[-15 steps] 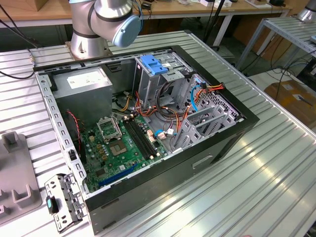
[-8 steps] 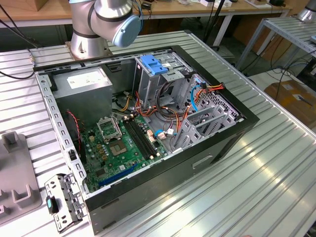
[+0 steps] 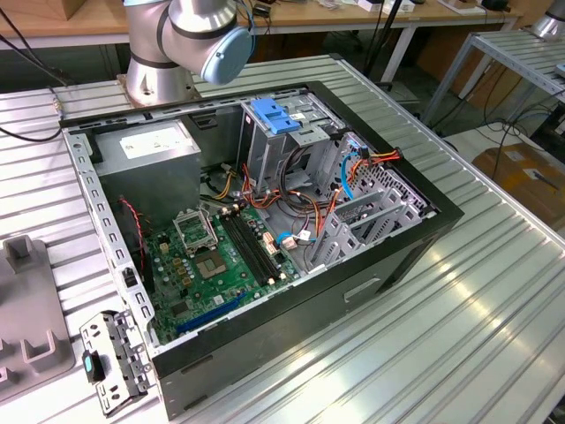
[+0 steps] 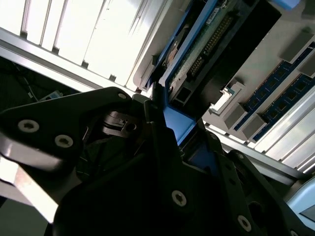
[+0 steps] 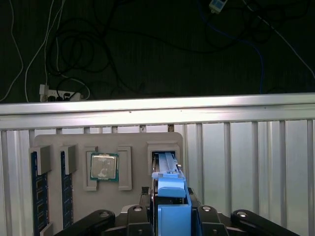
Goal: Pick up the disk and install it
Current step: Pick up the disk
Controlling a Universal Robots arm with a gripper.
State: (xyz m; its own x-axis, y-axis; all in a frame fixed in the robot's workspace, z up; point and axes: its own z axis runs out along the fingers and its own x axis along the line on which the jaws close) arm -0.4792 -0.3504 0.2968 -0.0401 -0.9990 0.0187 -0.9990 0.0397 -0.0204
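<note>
Black gripper [image 5: 172, 209] links are seen closest in both wrist views, and the jaws are clenched on the blue end tab of the disk [image 5: 167, 169]. Everything is carried by a ribbed aluminium table [image 3: 459, 336]. On it an open black computer case [image 3: 291, 329] is laid on its side, beside the grey holder tray [image 3: 26, 344] and toward the exterior view's right of it. The arm's base [image 3: 154, 62] is mounted on the table, well apart from the tray. Inside the case, a green motherboard [image 3: 221, 265] is set on the side nearer the tray. A tall grey drive cage [image 3: 265, 155] topped by a blue latch [image 3: 275, 117] is placed on the side away from the tray.

The disk is stood on edge in a slot of the tray. Its silver body and blue carrier rails are partly sunk in the slot, and its tab is raised above the tray between the jaws. In the second wrist view the disk's connector edge is shown running away from the jaws. A processor [image 5: 104, 166] is seated in the tray pocket just beside the disk's slot. Two blue memory modules [image 5: 39, 201] are lodged in tray slots beyond the processor, well apart from the disk.
</note>
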